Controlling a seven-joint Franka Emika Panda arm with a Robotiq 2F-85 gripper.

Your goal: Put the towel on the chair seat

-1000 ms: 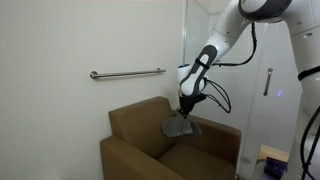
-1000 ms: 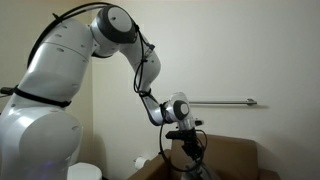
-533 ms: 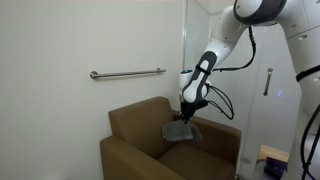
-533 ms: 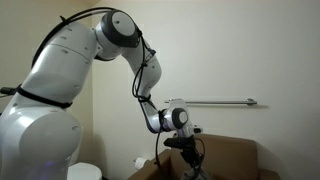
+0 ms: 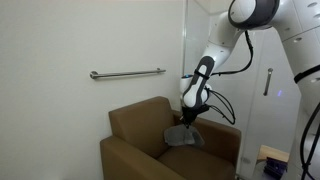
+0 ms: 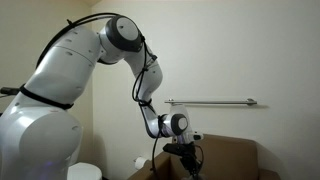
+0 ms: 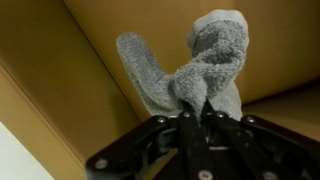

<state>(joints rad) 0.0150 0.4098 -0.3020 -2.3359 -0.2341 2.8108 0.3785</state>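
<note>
The grey towel (image 5: 183, 134) hangs limp from my gripper (image 5: 188, 118) over the chair seat (image 5: 200, 160) of the tan-brown armchair. Its lower end is near or on the cushion; I cannot tell if it touches. In the wrist view the towel (image 7: 195, 70) is pinched between my shut fingers (image 7: 196, 108), with the brown upholstery behind it. In an exterior view my gripper (image 6: 188, 158) is low by the chair back (image 6: 230, 160); the towel is hardly visible there.
The armchair has thick square arms (image 5: 130, 158) and a low back (image 5: 140, 120). A metal grab bar (image 5: 128, 73) is on the wall above it. A glass door (image 5: 268, 95) stands beside the chair. A white bin (image 6: 82, 172) is on the floor.
My gripper has moved down and slightly toward the seat, carrying the towel lower over the cushion.
</note>
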